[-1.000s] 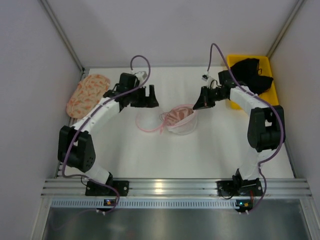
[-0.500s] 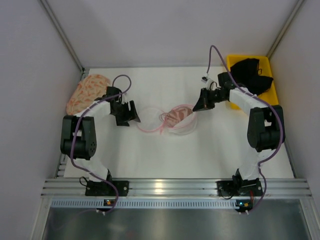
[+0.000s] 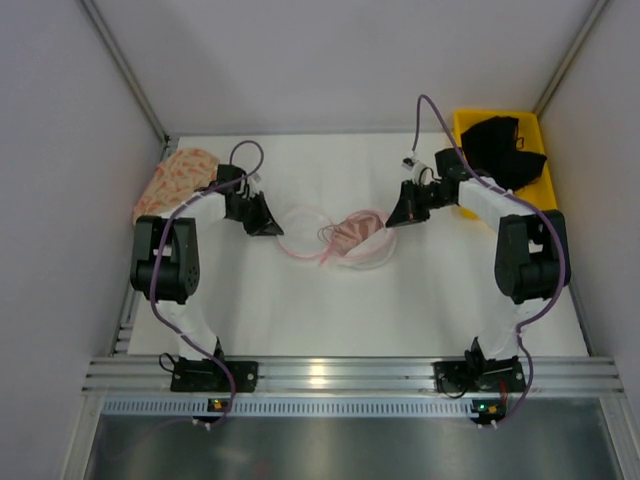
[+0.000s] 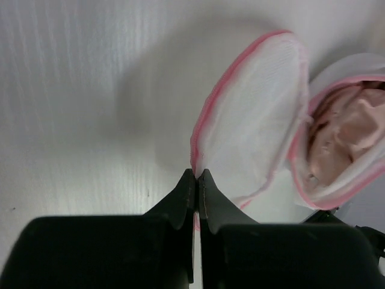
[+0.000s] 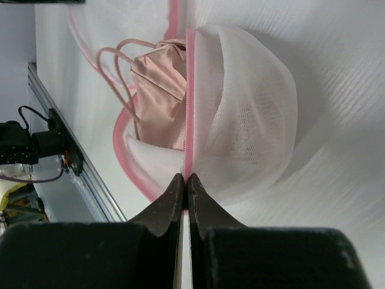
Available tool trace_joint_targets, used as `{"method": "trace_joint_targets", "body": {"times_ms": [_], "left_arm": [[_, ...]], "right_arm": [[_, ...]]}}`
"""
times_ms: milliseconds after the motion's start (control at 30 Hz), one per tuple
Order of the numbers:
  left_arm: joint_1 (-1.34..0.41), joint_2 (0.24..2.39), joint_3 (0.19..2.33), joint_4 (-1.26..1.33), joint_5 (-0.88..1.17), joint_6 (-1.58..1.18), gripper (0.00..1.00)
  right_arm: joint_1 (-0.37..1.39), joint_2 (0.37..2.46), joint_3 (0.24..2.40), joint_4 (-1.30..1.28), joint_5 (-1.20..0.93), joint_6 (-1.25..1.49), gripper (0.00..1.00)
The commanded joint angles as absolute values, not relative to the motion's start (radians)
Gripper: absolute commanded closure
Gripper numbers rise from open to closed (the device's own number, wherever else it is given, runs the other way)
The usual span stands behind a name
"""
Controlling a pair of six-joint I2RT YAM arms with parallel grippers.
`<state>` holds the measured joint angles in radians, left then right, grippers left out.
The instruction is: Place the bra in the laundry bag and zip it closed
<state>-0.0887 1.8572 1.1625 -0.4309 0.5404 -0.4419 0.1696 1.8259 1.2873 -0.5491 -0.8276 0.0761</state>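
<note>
The laundry bag (image 3: 303, 232) lies open in the middle of the table as two white mesh halves with a pink zip rim. The pale pink bra (image 3: 352, 232) is bunched in the right half, its thin straps looping out over the rim. My left gripper (image 3: 274, 227) is shut on the pink rim of the empty left half (image 4: 252, 114), which stands tilted up on edge. My right gripper (image 3: 398, 217) is shut on the zip rim of the right half (image 5: 252, 114), just beside the bra (image 5: 159, 90). The bra (image 4: 343, 135) also shows past the raised half.
A yellow bin (image 3: 470, 122) holding a black garment (image 3: 505, 148) stands at the back right, behind the right arm. A peach patterned oval fabric piece (image 3: 175, 185) lies at the back left, near the left arm's wrist. White walls close in both sides.
The left arm folded back toward the left and lowered to the bag's left edge. Its gripper went from open to shut on the pink rim. The right arm has stayed put.
</note>
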Motion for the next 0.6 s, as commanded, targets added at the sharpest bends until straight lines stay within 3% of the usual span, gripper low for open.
{"method": "trace_joint_targets", "body": {"times_ms": [0,267,400,567], "left_arm": [[-0.077,1.663,1.33,-0.478,0.577,-0.371,1.0],[-0.081,1.416,1.431,-0.5,0.551,-0.301,1.0],[-0.165,1.339,1.372,-0.5,0.302,-0.165,1.0],[-0.285,1.319,1.367,-0.502,0.157,-0.023,1.0]], "right_arm": [[0.175,1.763,1.373,-0.558,-0.836,0.031,1.0],[0.179,1.694,1.427,-0.558,-0.87,0.066,1.0],[0.207,1.675,1.394,-0.502,-0.859,0.117,1.0],[0.244,1.69,1.414,-0.502,-0.867,0.136,1.0]]}}
